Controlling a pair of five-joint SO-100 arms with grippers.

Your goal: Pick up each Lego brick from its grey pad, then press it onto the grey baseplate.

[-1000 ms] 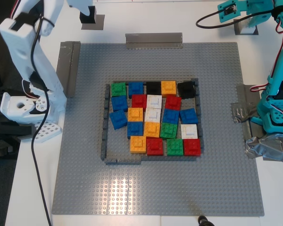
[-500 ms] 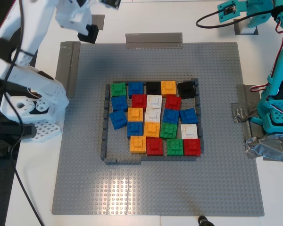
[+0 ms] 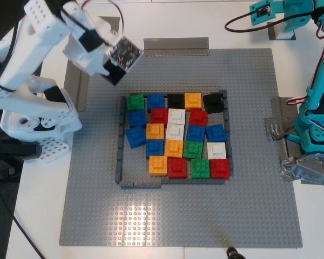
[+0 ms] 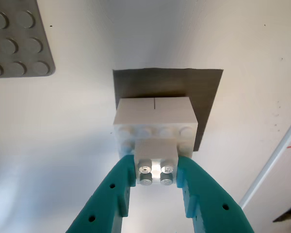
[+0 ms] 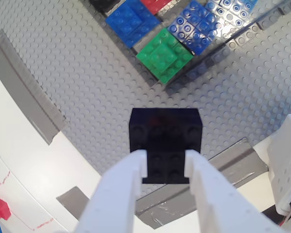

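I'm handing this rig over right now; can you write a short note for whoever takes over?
My first gripper is shut on a white brick, over its grey pad.
My second gripper is shut on a black brick, held above the grey baseplate near the green brick.
Done: many bricks sit inside the dark frame.
Left: place both held bricks.

no readable text, labels, brands or numbers on anything in view.
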